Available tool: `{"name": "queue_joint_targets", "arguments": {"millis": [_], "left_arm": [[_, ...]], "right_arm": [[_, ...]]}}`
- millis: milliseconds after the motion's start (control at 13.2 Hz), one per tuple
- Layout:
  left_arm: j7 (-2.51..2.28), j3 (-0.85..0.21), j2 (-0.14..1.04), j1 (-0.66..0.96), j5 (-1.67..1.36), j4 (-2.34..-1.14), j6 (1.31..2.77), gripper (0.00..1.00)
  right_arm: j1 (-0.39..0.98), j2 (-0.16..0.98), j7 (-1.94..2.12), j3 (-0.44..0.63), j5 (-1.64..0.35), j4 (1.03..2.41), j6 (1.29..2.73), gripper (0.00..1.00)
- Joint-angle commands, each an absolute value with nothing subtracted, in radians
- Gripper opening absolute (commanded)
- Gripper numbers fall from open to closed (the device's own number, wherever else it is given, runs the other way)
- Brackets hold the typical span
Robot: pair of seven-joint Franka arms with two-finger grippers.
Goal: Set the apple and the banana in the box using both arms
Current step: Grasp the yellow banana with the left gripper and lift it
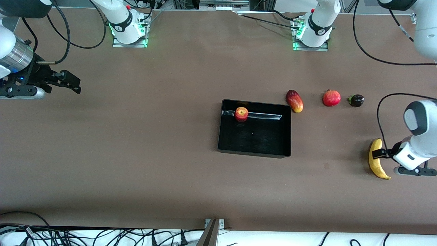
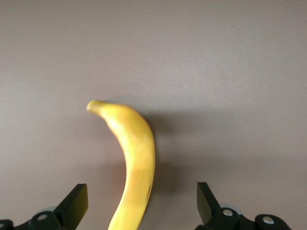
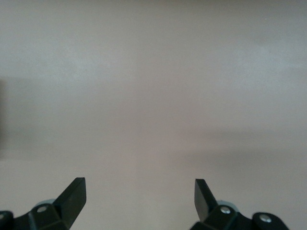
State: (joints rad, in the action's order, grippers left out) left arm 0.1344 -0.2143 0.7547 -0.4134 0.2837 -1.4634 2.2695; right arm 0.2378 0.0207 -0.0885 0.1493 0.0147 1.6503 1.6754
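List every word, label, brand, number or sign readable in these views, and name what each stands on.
None can be read.
Black band on the right arm's base: small white mark, too small to read.
Black band on the left arm's base: small white mark, too small to read.
Apple, banana, box, mango, pomegranate: no lettering visible.

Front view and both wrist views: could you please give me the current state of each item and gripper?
apple: in the box, resting by one wall.
banana: flat on the table, not gripped.
box: holds only the apple.
left gripper: open, straddling the banana.
right gripper: open, empty, waiting at the right arm's end of the table.
mango: on the table beside the box.
pomegranate: on the table.
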Motion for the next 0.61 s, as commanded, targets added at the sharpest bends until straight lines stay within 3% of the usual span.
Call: {"name": "queue_joint_targets", "arguments": {"millis": [0, 456, 532], "left_arm": [[0.149, -0.219, 0.824, -0.419, 0.324, -1.431, 2.354, 1.0], [0.143, -0.198, 0.877, -0.452, 0.315, -1.44, 2.434, 1.0], [0.14, -0.196, 0.877, -0.46, 0.313, -1.453, 2.434, 0.7]], "right_arm": [[0.233, 0.028, -0.074, 0.147, 0.018, 1.634, 1.672, 1.0], [0.233, 0.028, -0.074, 0.147, 0.018, 1.634, 1.672, 1.0], [0.233, 0.026, -0.074, 0.147, 0.018, 1.634, 1.672, 1.0]]}}
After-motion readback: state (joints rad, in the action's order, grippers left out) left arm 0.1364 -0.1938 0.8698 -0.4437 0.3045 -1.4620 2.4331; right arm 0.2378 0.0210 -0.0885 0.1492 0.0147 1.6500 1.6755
